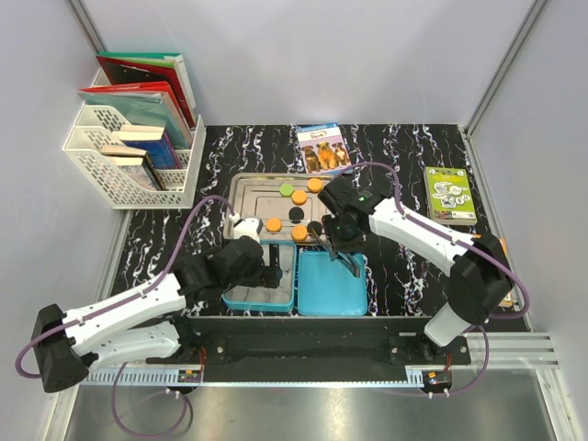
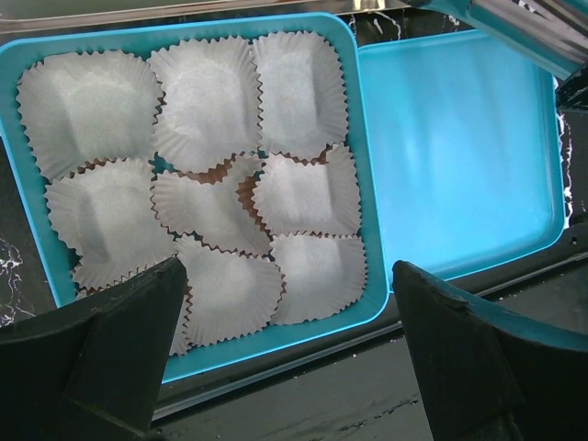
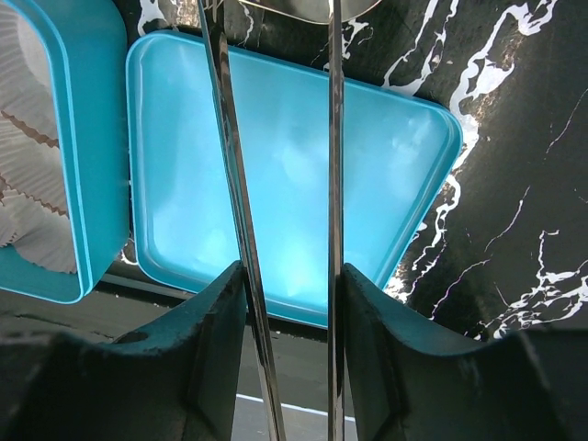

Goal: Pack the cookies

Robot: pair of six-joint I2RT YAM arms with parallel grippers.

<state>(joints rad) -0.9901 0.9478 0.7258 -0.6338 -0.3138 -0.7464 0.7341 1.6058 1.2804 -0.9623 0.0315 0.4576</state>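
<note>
The cookies are small flat discs in the metal tray [image 1: 244, 197]: a green one [image 1: 287, 190], orange ones [image 1: 315, 185] [image 1: 274, 224] and black ones [image 1: 296, 213]. My right gripper [image 1: 335, 241] [image 3: 289, 276] hangs over the near edge of the tray and the blue lid [image 1: 331, 285] [image 3: 386, 165], shut on a pair of metal tongs [image 3: 335, 138] whose two blades reach toward the tray. The tong tips show nothing between them. My left gripper [image 1: 271, 266] [image 2: 289, 271] is open above the blue box [image 1: 260, 299] [image 2: 363, 184], which holds several white paper cups [image 2: 207, 106].
A white rack of books [image 1: 133, 138] stands at the back left. A dog booklet [image 1: 322, 147] lies behind the tray, and a green booklet [image 1: 449, 194] lies at the right. The table's near edge rail [image 2: 303, 367] runs just below the box.
</note>
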